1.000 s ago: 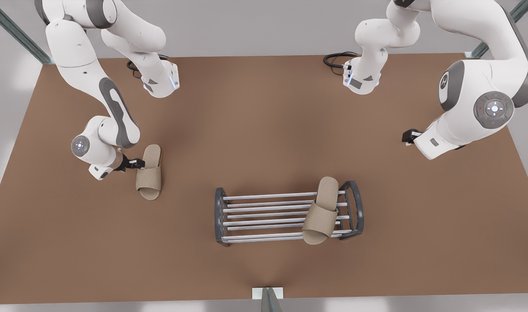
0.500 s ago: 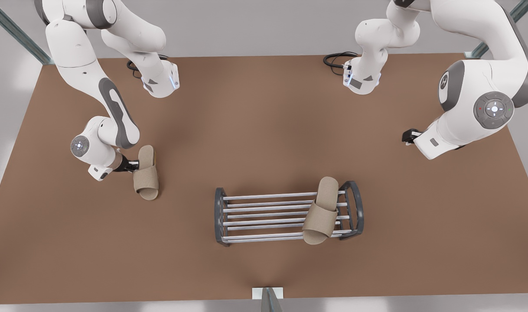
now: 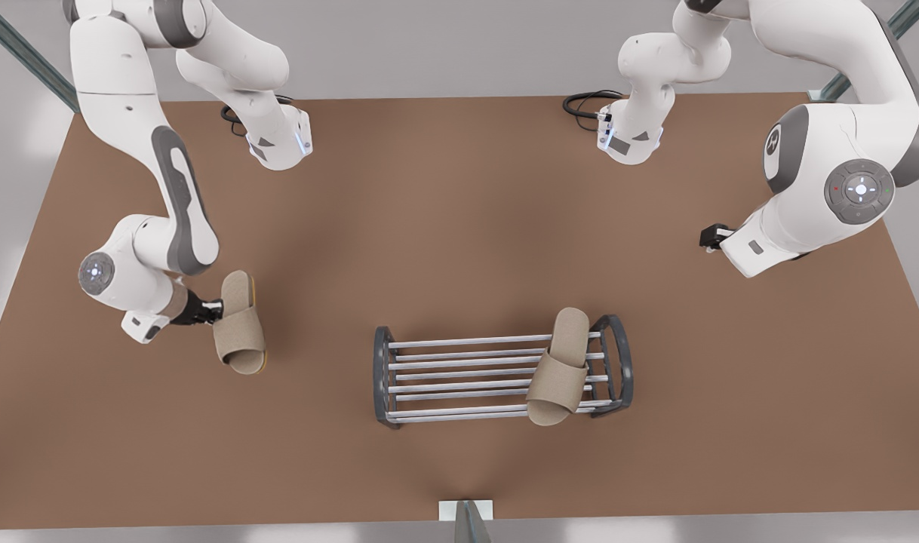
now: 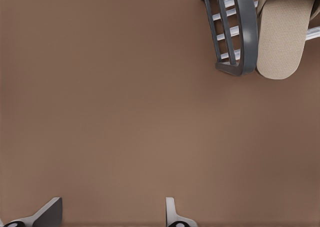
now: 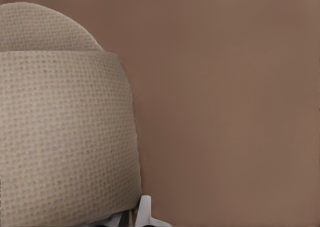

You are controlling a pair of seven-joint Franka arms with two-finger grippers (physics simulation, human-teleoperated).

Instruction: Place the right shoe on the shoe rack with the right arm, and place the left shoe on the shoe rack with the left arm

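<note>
In the front view's left, the right shoe (image 3: 239, 324), a beige open-toe slipper, hangs tilted with my right gripper (image 3: 215, 308) shut on its side edge. The right wrist view has the same shoe (image 5: 65, 127) close up beside a fingertip (image 5: 145, 211). The shoe rack (image 3: 459, 341) stands at the table's middle front. The left shoe (image 3: 559, 369) lies across its bars at the end on the front view's right. My left gripper (image 3: 707, 238) waits open at the front view's right, well away from the rack. The left wrist view shows its open fingers (image 4: 172, 216), the rack's arched end (image 4: 245, 27) and the left shoe (image 4: 282, 32).
The brown table (image 3: 459, 226) ends near the rack's front side, where a small post (image 3: 467, 516) stands. Both arm bases (image 3: 278, 143) (image 3: 629, 139) and black cables (image 3: 584, 102) sit at the back edge. The rack's bars left of the placed shoe are bare.
My right arm has swung toward the front view's left and nearer the front edge, carrying the right shoe, which now tilts with its sole edge showing. The left arm has stayed still.
</note>
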